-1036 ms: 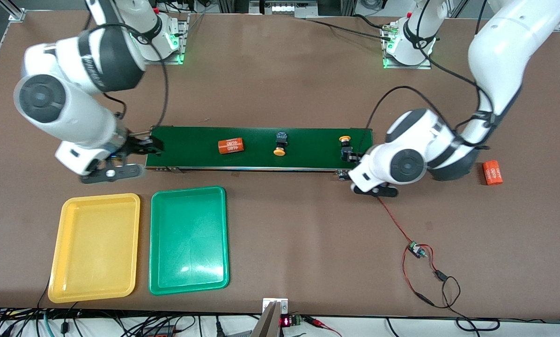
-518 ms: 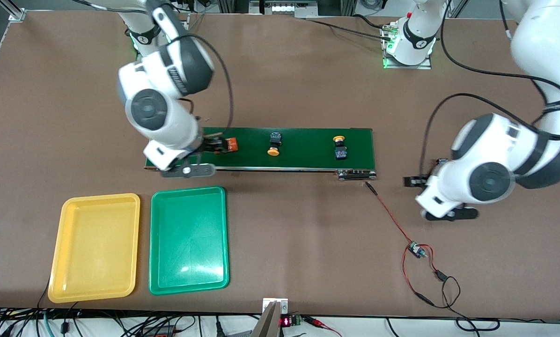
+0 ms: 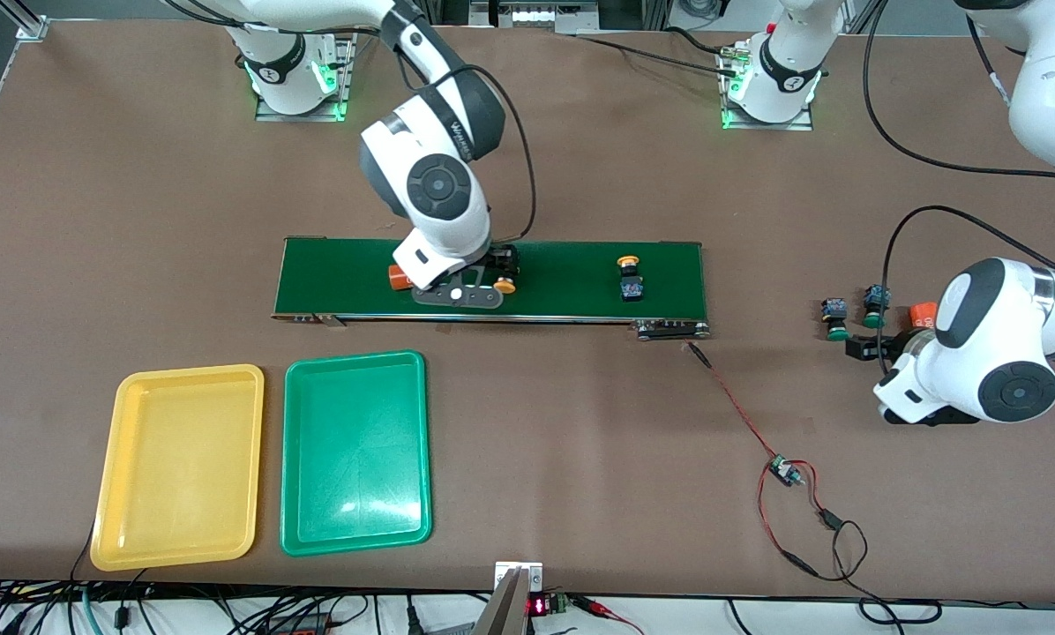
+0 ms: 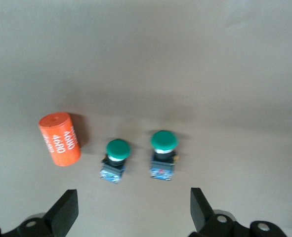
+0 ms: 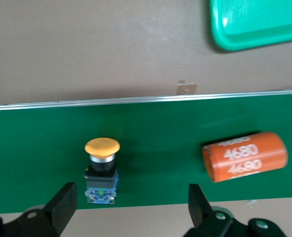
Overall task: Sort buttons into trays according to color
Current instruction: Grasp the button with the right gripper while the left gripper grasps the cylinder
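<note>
A yellow-capped button (image 5: 102, 168) lies on the green conveyor belt (image 5: 160, 143), and my open right gripper (image 5: 131, 197) hangs low over it (image 3: 504, 285) with the fingers apart on either side. A second yellow-capped button (image 3: 629, 278) lies on the belt toward the left arm's end. Two green-capped buttons (image 4: 117, 158) (image 4: 163, 150) lie side by side on the table off that end of the belt (image 3: 836, 317) (image 3: 874, 304). My open left gripper (image 4: 134, 202) hovers just short of them (image 3: 867, 344). The yellow tray (image 3: 179, 467) and the green tray (image 3: 355, 454) are empty.
An orange numbered cylinder (image 5: 244, 156) lies on the belt beside the right gripper. Another orange cylinder (image 4: 60, 138) lies next to the green buttons. A red and black wire with a small board (image 3: 783, 472) trails from the belt's end toward the front camera.
My right arm swept along the belt from its tray end to over the yellow button. My left arm pulled off the belt's other end to the green buttons. The belt's items shifted toward the right arm's end.
</note>
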